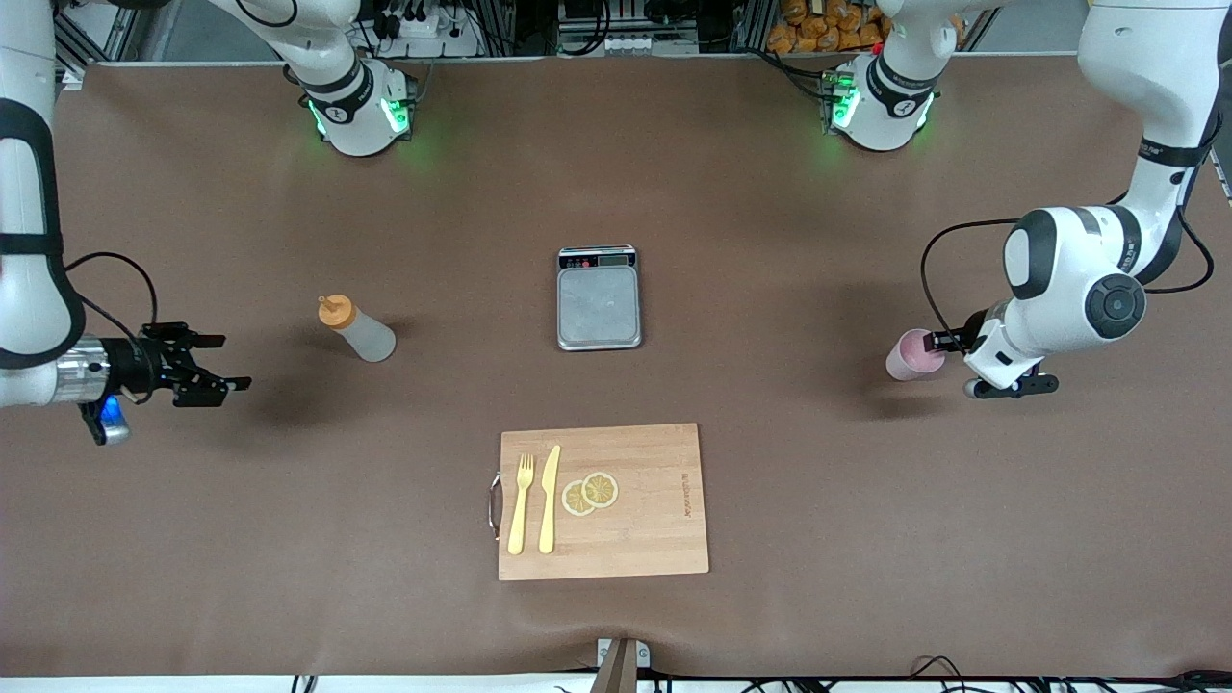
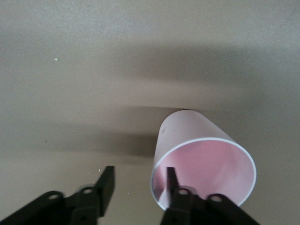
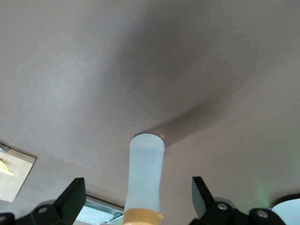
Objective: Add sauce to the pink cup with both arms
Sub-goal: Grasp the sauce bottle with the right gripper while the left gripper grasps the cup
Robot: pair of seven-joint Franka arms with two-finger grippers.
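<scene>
Front view has the right hand (image 1: 217,364) spread, level with the upright sauce (image 1: 358,328); left hand (image 1: 948,342) spread, one finger inside the pink cup (image 1: 912,354).

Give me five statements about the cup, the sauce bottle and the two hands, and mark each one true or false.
1. The left hand has one finger inside the pink cup and one outside its wall. True.
2. The right hand is clamped on the sauce bottle. False: it is open and apart from the bottle, which stands free on the table.
3. The sauce bottle has an orange cap. True.
4. The pink cup sits on the scale. False: it stands on the table toward the left arm's end.
5. The fork and knife lie on the cutting board. True.
</scene>
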